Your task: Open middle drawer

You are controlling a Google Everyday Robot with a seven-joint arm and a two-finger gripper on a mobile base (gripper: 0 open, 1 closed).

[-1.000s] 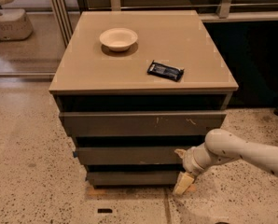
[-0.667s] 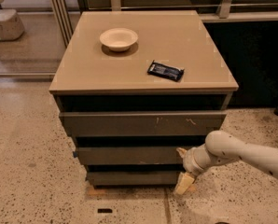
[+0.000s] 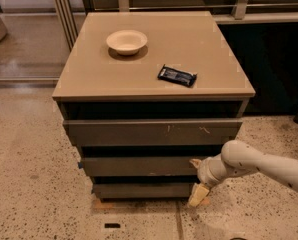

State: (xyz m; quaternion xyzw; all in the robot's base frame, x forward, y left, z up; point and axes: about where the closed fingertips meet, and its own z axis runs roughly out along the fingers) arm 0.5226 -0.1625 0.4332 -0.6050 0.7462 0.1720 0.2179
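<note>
- The gripper [image 3: 196, 179] is seen low at the right end of the drawer stack. It's spread open, with one fingertip [image 3: 194, 162] up by the right end of the middle drawer [image 3: 139, 165] and the other, cream-coloured one [image 3: 199, 194] down by the bottom drawer's right corner, close to the floor.
- Nothing is pinched between the two, as far as can be made out.
- The white arm [image 3: 269, 165] is brought in from the right edge of the view, just above the speckled floor [image 3: 34, 194].
- The middle drawer is found second from the top in the cabinet: a plain dark grey-brown front, no handle, with a dark gap above it.
- Above it, the top drawer [image 3: 154, 132] is the widest front and is marked with pale scratches towards its right side.
- Below it, the bottom drawer [image 3: 141, 189] is the narrowest front.
- On the tan cabinet top [image 3: 89, 79], a cream bowl [image 3: 127, 41] is set back-left, and a dark wrapped snack bar [image 3: 177, 75] is laid to its right and nearer the front. The two are kept well apart.
</note>
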